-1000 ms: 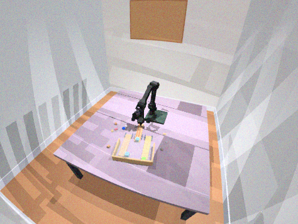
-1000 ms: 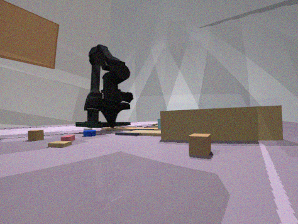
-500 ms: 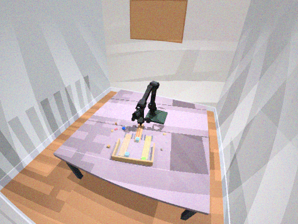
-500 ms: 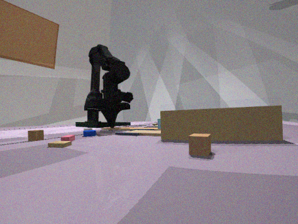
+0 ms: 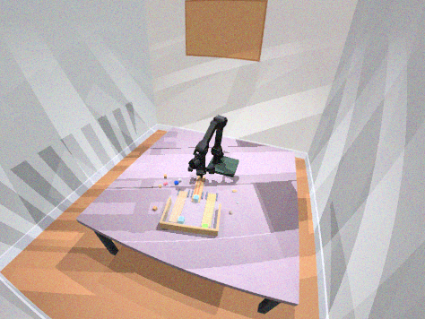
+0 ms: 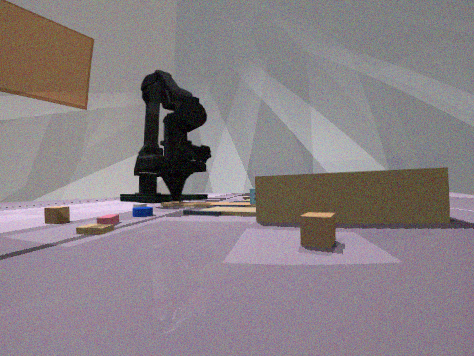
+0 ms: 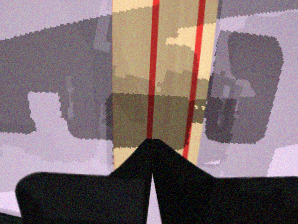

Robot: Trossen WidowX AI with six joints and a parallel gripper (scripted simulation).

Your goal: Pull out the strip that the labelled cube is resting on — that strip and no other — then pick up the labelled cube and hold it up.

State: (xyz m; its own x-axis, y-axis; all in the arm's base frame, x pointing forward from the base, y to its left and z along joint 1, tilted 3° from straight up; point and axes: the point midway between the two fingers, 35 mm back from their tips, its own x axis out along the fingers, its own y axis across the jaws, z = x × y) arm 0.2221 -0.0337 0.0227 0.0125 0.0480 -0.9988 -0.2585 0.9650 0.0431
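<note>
The jaws of the gripper are pressed together with nothing visible between them, their tips coming down to a single point on the near end of the red-striped strip. From the wrist view this strip runs straight ahead of the jaws, its long axis in line with the gripper's forward direction, and 2 red lines run along its length; the left line passes directly under the tips and the right one lies just to the right of them. Whether the tips actually press on the strip or hover just above it cannot be told from these views.

In the top view the strip reaches from beneath the gripper into the open-ended tray, and the pale blue cube sits on it ahead of the jaws, at its far end. That placement suggests this is the labelled cube, though no label is legible. Beside this strip lie 2 others: one with another pale blue cube at its far end, one with a green cube. As a judgement, the coming move is a lift off the pulled-out strip and over to its pale blue cube to pick it up, keeping clear of the neighbours.

No brands or writing can be read anywhere; the cube faces are too small and blurred.
</note>
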